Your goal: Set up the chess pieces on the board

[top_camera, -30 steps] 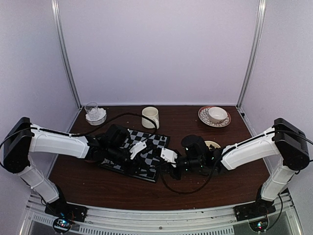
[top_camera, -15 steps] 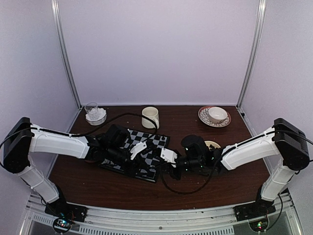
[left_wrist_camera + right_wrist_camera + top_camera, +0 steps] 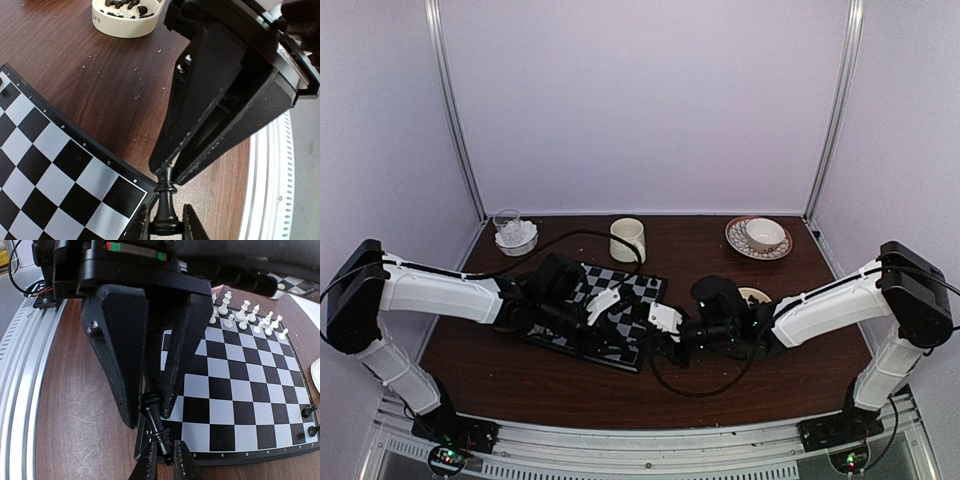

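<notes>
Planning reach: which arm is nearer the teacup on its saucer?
Right. The right arm lies just in front of the teacup; the left arm stretches over the board, well to its left.

Soft, even overhead light leaves faint shadows on the table (image 3: 520, 385) (the wrist views bow at the edges).

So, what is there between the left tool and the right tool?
One black chess piece: the right tool pinches its top, the left tool its base. The left wrist view shows it.
</notes>
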